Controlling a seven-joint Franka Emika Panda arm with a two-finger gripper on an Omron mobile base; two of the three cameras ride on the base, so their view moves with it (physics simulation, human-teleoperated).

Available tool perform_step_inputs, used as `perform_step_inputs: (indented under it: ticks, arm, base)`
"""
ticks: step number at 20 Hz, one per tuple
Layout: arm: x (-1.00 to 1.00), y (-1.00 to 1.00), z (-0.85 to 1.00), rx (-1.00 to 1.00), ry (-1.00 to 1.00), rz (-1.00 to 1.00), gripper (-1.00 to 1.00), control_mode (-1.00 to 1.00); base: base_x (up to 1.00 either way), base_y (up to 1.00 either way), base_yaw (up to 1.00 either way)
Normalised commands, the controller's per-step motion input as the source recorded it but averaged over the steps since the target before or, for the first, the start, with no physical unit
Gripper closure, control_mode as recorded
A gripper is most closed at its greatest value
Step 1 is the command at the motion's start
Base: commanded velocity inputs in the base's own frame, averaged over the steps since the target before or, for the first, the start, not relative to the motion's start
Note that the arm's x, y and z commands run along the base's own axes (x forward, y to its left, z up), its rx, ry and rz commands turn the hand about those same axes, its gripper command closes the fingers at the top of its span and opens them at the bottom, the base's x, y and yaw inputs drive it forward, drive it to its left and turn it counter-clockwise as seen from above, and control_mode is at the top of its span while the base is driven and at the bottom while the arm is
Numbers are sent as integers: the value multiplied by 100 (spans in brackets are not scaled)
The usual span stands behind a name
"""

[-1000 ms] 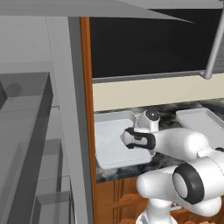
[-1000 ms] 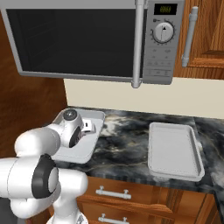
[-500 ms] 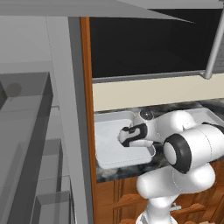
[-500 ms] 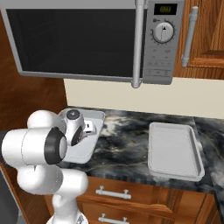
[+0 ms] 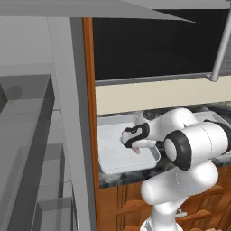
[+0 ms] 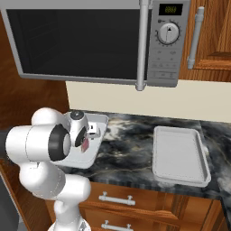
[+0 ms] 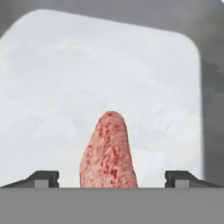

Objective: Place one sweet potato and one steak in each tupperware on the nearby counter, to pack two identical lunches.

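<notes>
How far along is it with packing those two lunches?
Early. Nothing looks packed yet: the right tupperware is bare. In hand: the end effector hangs over the left tupperware with a steak between its open fingers, a gap on each side, so it seems to be dropping it off there. Left: the second steak and both sweet potatoes.
</notes>
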Motion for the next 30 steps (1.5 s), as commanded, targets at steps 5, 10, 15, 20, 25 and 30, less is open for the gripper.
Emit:
perform_step_inputs:
  ticks: [5,10,15,20,25,30]
  arm:
    - [-26,-12,49,0,0,-2,-100,-100]
    - [-53,-31,63,0,1,-2,-100,-100]
    - [-44,-51,81,0,9,0,-100,-100]
    - [-66,-36,78,0,11,-1,-100,-100]
    - [-77,-20,77,-1,3,0,-100,-100]
    - [-96,-9,56,-5,0,0,-100,-100]
  base:
    - [0,0,0]
    - [0,0,0]
    - [0,0,0]
    - [0,0,0]
    - [0,0,0]
    - [0,0,0]
